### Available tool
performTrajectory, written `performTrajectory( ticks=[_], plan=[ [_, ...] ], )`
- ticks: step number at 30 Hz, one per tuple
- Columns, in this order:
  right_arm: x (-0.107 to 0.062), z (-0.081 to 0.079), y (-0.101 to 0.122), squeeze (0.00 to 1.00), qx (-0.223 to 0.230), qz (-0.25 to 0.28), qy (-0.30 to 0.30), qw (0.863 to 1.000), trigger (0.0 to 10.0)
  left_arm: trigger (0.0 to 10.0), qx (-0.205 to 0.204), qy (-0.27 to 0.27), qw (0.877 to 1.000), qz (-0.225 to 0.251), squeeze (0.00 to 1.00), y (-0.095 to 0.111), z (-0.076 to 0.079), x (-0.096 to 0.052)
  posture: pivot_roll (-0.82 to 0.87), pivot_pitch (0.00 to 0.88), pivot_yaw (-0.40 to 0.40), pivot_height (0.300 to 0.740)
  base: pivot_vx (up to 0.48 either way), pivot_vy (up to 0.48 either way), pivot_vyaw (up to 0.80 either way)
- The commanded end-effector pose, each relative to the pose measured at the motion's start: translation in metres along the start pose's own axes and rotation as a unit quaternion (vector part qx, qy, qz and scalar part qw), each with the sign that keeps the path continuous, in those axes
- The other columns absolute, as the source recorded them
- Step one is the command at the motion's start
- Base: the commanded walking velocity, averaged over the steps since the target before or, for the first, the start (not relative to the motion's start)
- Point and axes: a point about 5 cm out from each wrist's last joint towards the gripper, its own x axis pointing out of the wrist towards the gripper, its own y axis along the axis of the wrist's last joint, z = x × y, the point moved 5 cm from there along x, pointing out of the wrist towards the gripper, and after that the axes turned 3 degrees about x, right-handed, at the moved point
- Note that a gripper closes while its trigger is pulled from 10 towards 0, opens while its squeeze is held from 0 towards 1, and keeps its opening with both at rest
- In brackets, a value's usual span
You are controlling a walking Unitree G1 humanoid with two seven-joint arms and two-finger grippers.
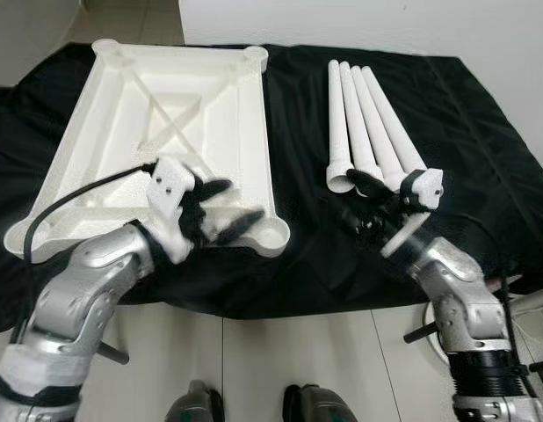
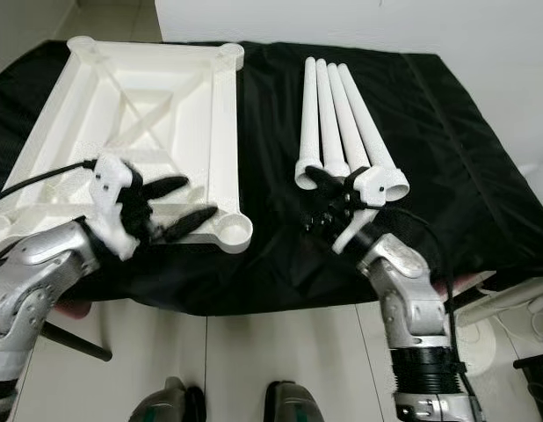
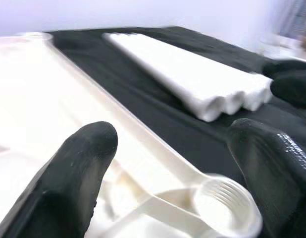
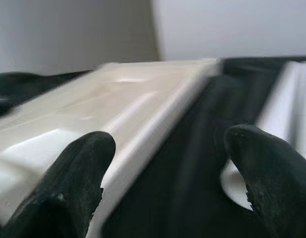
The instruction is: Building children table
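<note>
A white plastic table top [image 1: 170, 123] lies upside down on a black cloth, ribs up, with a round threaded leg socket [image 1: 276, 233] at its near right corner. Several white tapered table legs [image 1: 368, 123] lie side by side to its right. My left gripper [image 1: 226, 209] hovers open over the top's near right part, just short of that socket [image 3: 220, 208]. My right gripper [image 1: 366, 200] is open at the near ends of the legs, its fingers [image 4: 83, 183] empty.
The black cloth [image 1: 465, 132] covers a table under the parts and ends short of my feet [image 1: 254, 406]. Pale tile floor lies in front of it. A white wall runs behind. White objects lie at the far right edge [image 2: 517, 303].
</note>
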Motion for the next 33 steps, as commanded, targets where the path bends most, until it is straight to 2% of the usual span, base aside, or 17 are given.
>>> performTrajectory(
  ticks=[1, 4, 9, 11, 12, 14, 16, 18, 20, 25, 28, 29, 30, 32, 33],
  plan=[
    [-0.002, 0.009, -0.009, 0.00, 0.003, -0.015, -0.060, 0.998, 10.0, 10.0, -0.001, 0.062, 0.998, -0.021, 0.00, -0.010, -0.012, 0.003, -0.06, 0.064, 0.012, 0.740, 0.000, 0.000, 0.00],
    [-0.003, 0.009, -0.013, 0.00, 0.003, -0.012, -0.093, 0.996, 10.0, 10.0, 0.012, 0.107, 0.994, -0.028, 0.00, -0.014, -0.021, 0.006, -0.06, 0.062, 0.024, 0.740, 0.000, 0.000, 0.00],
    [-0.005, 0.012, -0.016, 0.00, -0.009, -0.002, -0.126, 0.992, 10.0, 10.0, 0.006, 0.139, 0.990, -0.031, 0.00, -0.020, -0.026, 0.009, -0.06, 0.055, 0.029, 0.740, 0.000, 0.000, 0.00],
    [-0.004, 0.018, -0.015, 0.00, -0.016, 0.011, -0.172, 0.985, 10.0, 10.0, -0.002, 0.189, 0.982, -0.024, 0.00, -0.021, -0.032, 0.015, -0.06, 0.040, 0.037, 0.740, 0.000, 0.000, 0.00],
    [-0.004, 0.018, -0.015, 0.00, -0.016, 0.011, -0.172, 0.985, 10.0, 10.0, -0.002, 0.189, 0.982, -0.024, 0.00, -0.021, -0.032, 0.015, -0.06, 0.040, 0.037, 0.740, 0.000, 0.000, 0.00],
    [0.000, 0.022, -0.018, 0.00, -0.011, 0.007, -0.200, 0.980, 10.0, 10.0, -0.009, 0.256, 0.967, -0.014, 0.00, -0.022, -0.041, 0.019, -0.07, 0.033, 0.038, 0.740, 0.000, 0.000, 0.00],
    [0.000, 0.022, -0.018, 0.00, -0.011, 0.007, -0.200, 0.980, 10.0, 10.0, -0.009, 0.256, 0.967, -0.014, 0.00, -0.022, -0.041, 0.019, -0.07, 0.033, 0.038, 0.740, 0.000, 0.000, 0.00],
    [0.001, 0.026, -0.022, 0.00, -0.010, -0.004, -0.215, 0.976, 10.0, 10.0, -0.025, 0.285, 0.958, -0.025, 0.00, -0.029, -0.045, 0.023, -0.07, 0.022, 0.039, 0.740, 0.000, 0.000, 0.00],
    [0.002, 0.031, -0.021, 0.00, -0.056, -0.009, -0.232, 0.971, 10.0, 10.0, -0.009, 0.294, 0.955, -0.039, 0.00, -0.032, -0.047, 0.032, -0.08, 0.010, 0.040, 0.740, 0.000, 0.000, 0.00],
    [0.002, 0.037, -0.016, 0.00, -0.078, -0.003, -0.248, 0.966, 10.0, 10.0, 0.019, 0.281, 0.959, -0.027, 0.00, -0.026, -0.047, 0.042, -0.10, 0.000, 0.049, 0.740, 0.000, 0.000, 0.00],
    [0.000, 0.041, -0.014, 0.00, -0.085, 0.001, -0.260, 0.962, 10.0, 10.0, 0.021, 0.287, 0.957, -0.028, 0.00, -0.026, -0.049, 0.045, -0.11, 0.000, 0.057, 0.740, 0.000, 0.000, 0.00],
    [-0.002, 0.042, -0.013, 0.00, -0.082, 0.004, -0.264, 0.961, 10.0, 10.0, -0.004, 0.292, 0.956, -0.016, 0.00, -0.022, -0.050, 0.046, -0.11, 0.000, 0.060, 0.740, 0.000, 0.000, 0.00],
    [-0.002, 0.042, -0.013, 0.00, -0.082, 0.004, -0.264, 0.961, 10.0, 10.0, -0.004, 0.292, 0.956, -0.016, 0.00, -0.022, -0.050, 0.046, -0.11, 0.000, 0.060, 0.740, 0.000, 0.000, 0.00],
    [-0.005, 0.045, -0.013, 0.00, -0.082, 0.007, -0.269, 0.960, 10.0, 10.0, -0.092, 0.301, 0.949, 0.010, 0.00, -0.016, -0.052, 0.051, -0.12, 0.000, 0.066, 0.740, 0.000, 0.000, 0.00],
    [-0.006, 0.046, -0.014, 0.00, -0.083, 0.007, -0.270, 0.959, 10.0, 10.0, -0.120, 0.304, 0.945, 0.020, 0.00, -0.013, -0.052, 0.053, -0.12, 0.000, 0.066, 0.740, 0.000, 0.000, 0.00]
  ],
)
